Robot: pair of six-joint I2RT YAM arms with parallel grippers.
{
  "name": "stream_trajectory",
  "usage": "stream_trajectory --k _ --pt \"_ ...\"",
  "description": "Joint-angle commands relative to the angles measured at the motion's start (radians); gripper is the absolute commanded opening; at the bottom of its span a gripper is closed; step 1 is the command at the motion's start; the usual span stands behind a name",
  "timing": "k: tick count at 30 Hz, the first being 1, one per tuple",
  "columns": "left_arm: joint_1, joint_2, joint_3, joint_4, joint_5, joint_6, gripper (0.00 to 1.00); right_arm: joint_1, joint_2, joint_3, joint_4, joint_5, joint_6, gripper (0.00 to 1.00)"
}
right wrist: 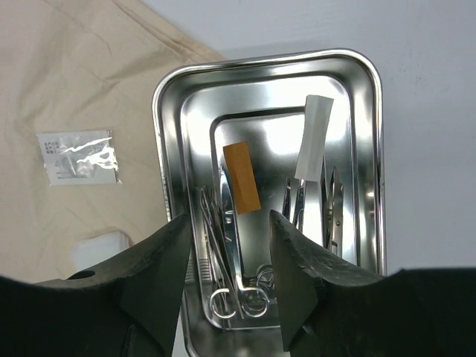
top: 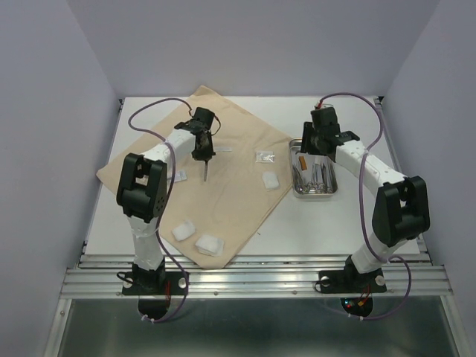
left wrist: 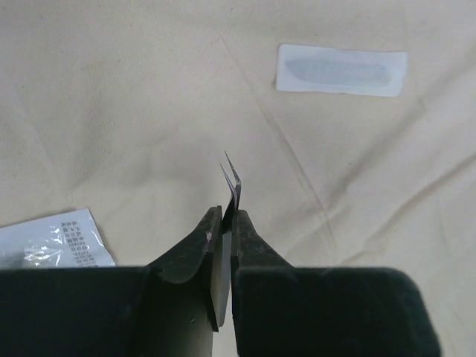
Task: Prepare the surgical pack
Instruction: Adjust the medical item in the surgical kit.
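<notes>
Surgical pack cloth [top: 230, 201] lies spread to receive items. The left gripper [left wrist: 229, 219] clamps forceps [left wrist: 235, 186] over it, and the right gripper [right wrist: 230, 219], fingers apart, hovers above the steel tray [right wrist: 167, 149], likely for another instrument.

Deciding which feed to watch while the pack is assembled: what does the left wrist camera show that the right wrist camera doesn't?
Only left wrist: the left claw shut on thin pointed forceps, with a flat white packet and the corner of a printed packet lying on the beige cloth.
Only right wrist: the right claw open above the steel tray, which holds ring-handled instruments, an orange strip and a white strip; a clear packet and a gauze pad lie beside it.
Both: the cloth.
</notes>
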Motion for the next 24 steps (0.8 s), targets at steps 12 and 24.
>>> stream_trajectory --k 12,24 --pt "-0.106 -0.263 -0.297 0.253 0.150 -0.609 0.01 0.066 -0.062 -0.058 0.013 -0.039 0.053 0.51" --pt "-0.119 -0.364 -0.286 0.209 0.009 -0.617 0.58 0.290 0.024 -0.032 0.064 -0.050 0.112 0.51"
